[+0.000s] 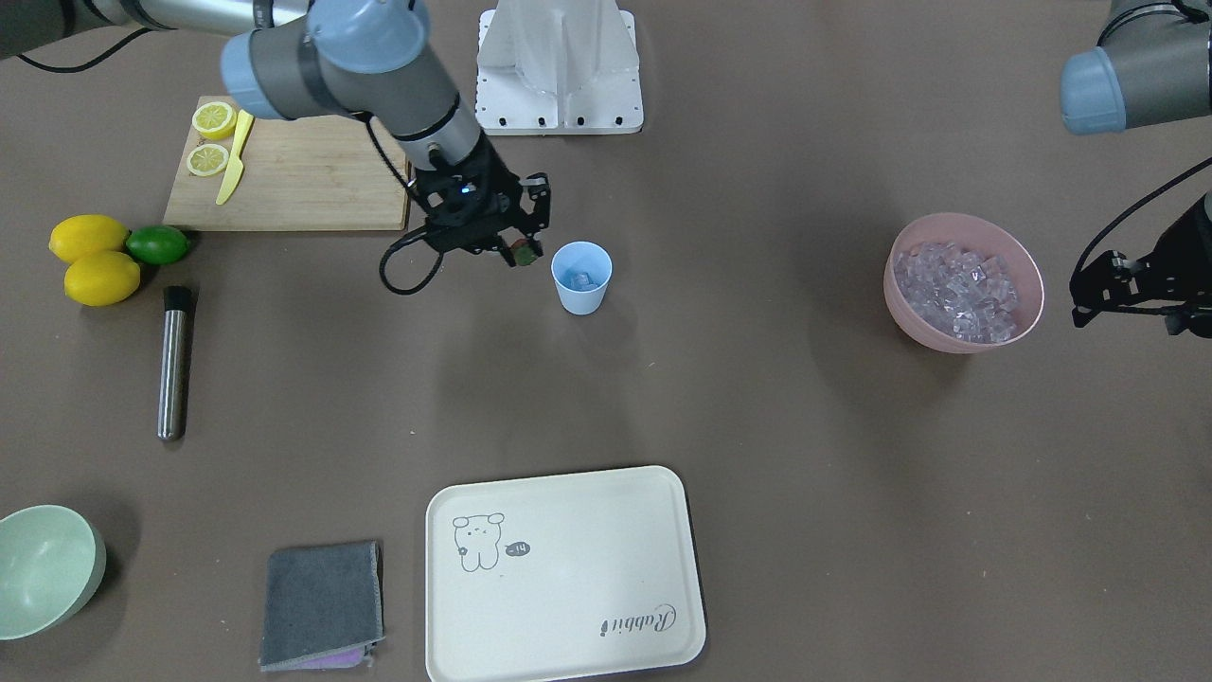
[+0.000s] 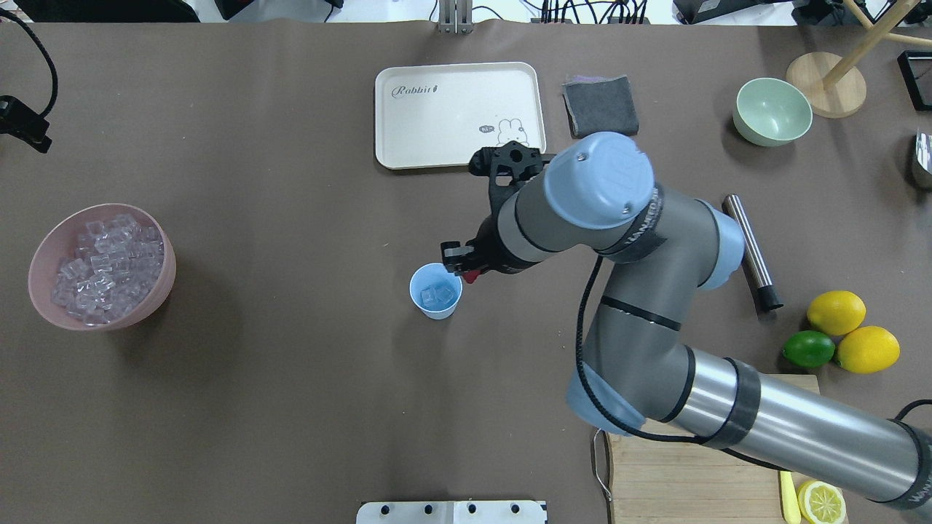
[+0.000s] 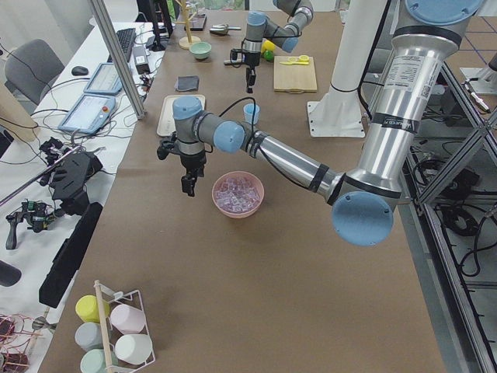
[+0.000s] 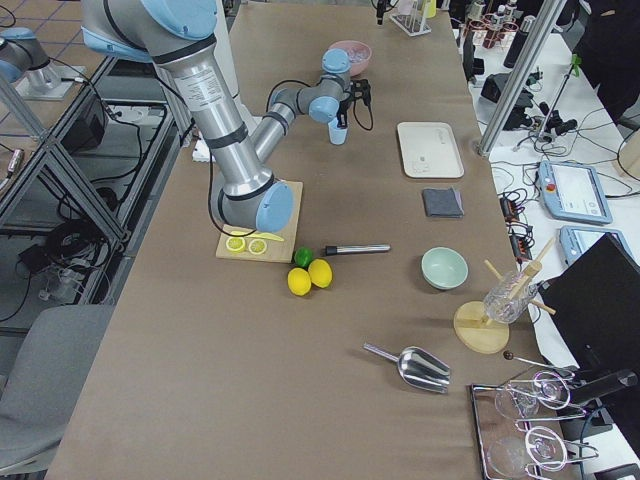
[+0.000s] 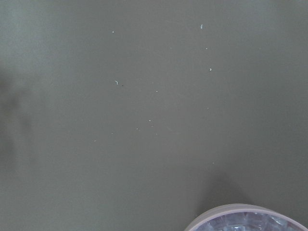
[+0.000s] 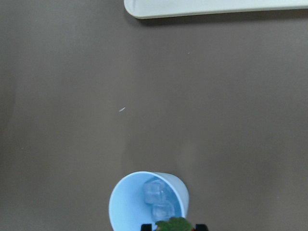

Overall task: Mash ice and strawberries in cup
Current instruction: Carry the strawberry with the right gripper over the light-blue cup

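Observation:
The light blue cup [image 1: 580,284] stands upright mid-table, with a few clear ice cubes [image 2: 437,295] at its bottom. My right gripper [image 1: 521,254] is shut on a small red strawberry [image 2: 471,276] with a green cap. It holds the strawberry just beside the cup's rim, on the cutting-board side. In the right wrist view the strawberry [image 6: 174,224] sits at the bottom edge, over the cup [image 6: 130,202] rim. A heap of ice [image 1: 961,289] fills the pink bowl [image 1: 937,339]. My left gripper [image 3: 187,185] hangs beside that bowl, and its fingers are open.
A steel muddler [image 1: 172,360] lies near two lemons [image 1: 95,260] and a lime [image 1: 157,244]. The wooden board [image 1: 303,180] carries lemon halves and a yellow knife. A cream tray [image 1: 568,606], a grey cloth [image 1: 322,601] and a pale green bowl [image 1: 47,568] line the operators' side.

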Action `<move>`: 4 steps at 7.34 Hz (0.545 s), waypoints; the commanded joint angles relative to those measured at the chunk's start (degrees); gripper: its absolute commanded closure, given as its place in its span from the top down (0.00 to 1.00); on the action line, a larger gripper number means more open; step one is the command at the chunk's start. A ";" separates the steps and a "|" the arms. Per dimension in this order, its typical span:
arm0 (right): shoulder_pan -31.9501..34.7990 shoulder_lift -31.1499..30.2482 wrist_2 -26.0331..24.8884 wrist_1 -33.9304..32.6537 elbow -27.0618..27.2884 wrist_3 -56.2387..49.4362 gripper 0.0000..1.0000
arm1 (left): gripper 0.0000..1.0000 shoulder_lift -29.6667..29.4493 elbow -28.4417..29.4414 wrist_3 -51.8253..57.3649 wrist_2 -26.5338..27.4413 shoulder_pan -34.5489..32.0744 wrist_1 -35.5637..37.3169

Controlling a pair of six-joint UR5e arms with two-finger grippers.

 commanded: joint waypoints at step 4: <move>-2.86 2.94 -3.94 -0.80 -3.64 1.08 0.00 | 0.97 -0.05 -0.10 0.05 0.00 -0.24 -0.02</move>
